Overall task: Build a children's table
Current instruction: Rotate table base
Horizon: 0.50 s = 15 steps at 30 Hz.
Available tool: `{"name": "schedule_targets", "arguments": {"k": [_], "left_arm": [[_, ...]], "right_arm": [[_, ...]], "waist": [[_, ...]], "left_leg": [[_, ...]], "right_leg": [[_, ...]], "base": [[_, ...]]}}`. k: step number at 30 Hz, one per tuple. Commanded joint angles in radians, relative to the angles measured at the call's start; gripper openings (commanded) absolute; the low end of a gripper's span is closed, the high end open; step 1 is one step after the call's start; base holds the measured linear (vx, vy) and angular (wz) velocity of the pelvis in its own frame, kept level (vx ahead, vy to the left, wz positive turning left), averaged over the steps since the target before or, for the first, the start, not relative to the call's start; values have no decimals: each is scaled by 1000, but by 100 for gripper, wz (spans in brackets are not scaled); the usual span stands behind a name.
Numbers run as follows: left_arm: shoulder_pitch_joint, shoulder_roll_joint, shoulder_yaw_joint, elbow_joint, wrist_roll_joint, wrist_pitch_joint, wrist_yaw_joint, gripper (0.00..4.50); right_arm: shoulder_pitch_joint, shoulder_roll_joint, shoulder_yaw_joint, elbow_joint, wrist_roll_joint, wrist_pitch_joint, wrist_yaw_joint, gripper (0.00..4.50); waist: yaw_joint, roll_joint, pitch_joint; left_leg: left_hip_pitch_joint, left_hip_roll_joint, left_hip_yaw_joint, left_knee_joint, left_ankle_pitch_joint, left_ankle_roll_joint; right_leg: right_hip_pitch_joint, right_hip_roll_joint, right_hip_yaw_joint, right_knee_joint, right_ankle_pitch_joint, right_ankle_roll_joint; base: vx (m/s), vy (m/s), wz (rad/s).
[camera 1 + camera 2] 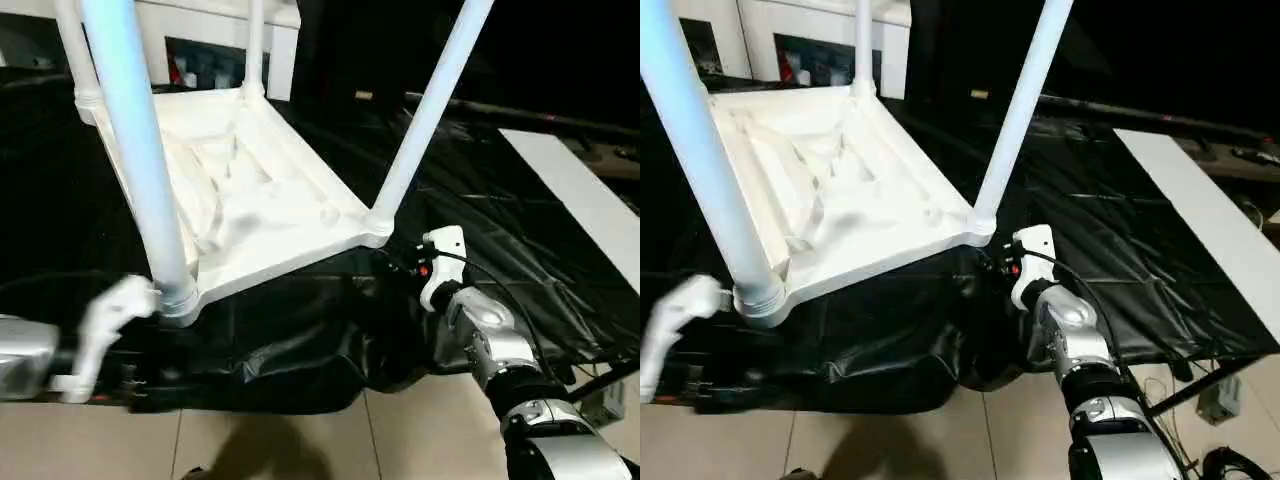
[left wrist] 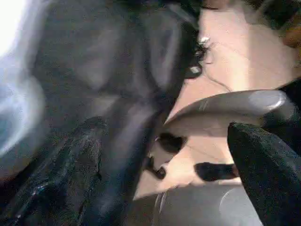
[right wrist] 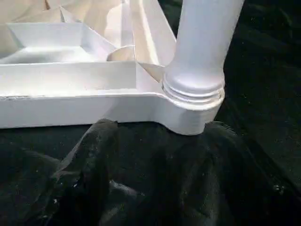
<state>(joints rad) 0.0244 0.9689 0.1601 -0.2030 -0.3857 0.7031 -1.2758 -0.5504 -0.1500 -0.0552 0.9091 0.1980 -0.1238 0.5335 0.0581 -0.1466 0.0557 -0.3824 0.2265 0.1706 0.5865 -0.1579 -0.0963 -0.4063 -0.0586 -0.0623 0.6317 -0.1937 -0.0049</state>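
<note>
The children's table (image 1: pixel 250 190) lies upside down on the black-sheeted work table, its ribbed underside facing up. White and pale-blue legs stand in its corner sockets, the near-left leg (image 1: pixel 135 150) and the near-right leg (image 1: pixel 425 120) closest to me. My left gripper (image 2: pixel 169 174) is open, its black fingers (image 2: pixel 80 165) wide apart, low beside the near-left socket (image 1: pixel 178 300). My right gripper (image 3: pixel 160 141) sits just in front of the near-right socket (image 3: pixel 193 101), open, with nothing between its fingers (image 3: pixel 96 150).
The black sheet (image 1: pixel 300 350) hangs crumpled over the work table's front edge above the tiled floor (image 1: pixel 420 430). A white board (image 1: pixel 590 200) lies at the right. A white cabinet (image 1: pixel 280 40) stands behind the table.
</note>
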Motion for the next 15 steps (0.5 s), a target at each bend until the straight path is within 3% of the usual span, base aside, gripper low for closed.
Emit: {"name": "schedule_targets", "arguments": {"k": [1, 3, 8, 10, 12, 13, 15], "left_arm": [[-5, 9, 33, 7, 0, 4, -11, 447], [-6, 63, 106, 100, 13, -35, -13, 447], [-54, 46, 172, 161, -10, -111, 31, 447], [-144, -47, 212, 177, -87, -144, 60, 447], [-170, -80, 214, 171, -113, -143, 69, 447], [-187, -111, 208, 157, -134, -136, 79, 447], [-214, -175, 174, 127, -150, -122, 120, 447]], "right_arm": [[9, -13, -13, -14, -5, -2, -3, 317], [26, -12, 10, -18, -29, 3, -10, 317], [28, -3, 11, -16, -33, 6, -23, 317], [33, 8, 16, -15, -40, 5, -35, 317], [36, 12, 18, -16, -42, 6, -38, 317], [37, 14, 22, -16, -47, 5, -41, 317], [40, 20, 27, -14, -54, 4, -47, 317]], "waist": [[-3, 38, -46], [-4, 39, -44], [-1, 42, -46], [1, 41, -47], [8, 43, -49], [7, 41, -50], [6, 35, -53]], "left_leg": [[29, 9, 2, -78, -378, -72], [31, 8, -2, -79, -411, -75], [39, 11, -3, -81, -431, -77], [36, 11, -3, -82, -423, -83], [43, 11, 0, -79, -414, -91], [32, 10, -2, -81, -401, -93], [28, 9, -2, -81, -378, -93]], "right_leg": [[20, -60, 48, -86, -360, -133], [15, -61, 47, -90, -398, -131], [11, -62, 49, -89, -373, -147], [16, -63, 47, -85, -351, -156], [13, -65, 47, -83, -316, -169], [22, -66, 47, -77, -307, -169], [29, -67, 46, -75, -304, -158]], "base": [[0, 0, 0], [0, 0, 0], [0, 0, 0], [0, 0, 0], [0, 0, 0], [0, 0, 0], [0, 0, 0]]}}
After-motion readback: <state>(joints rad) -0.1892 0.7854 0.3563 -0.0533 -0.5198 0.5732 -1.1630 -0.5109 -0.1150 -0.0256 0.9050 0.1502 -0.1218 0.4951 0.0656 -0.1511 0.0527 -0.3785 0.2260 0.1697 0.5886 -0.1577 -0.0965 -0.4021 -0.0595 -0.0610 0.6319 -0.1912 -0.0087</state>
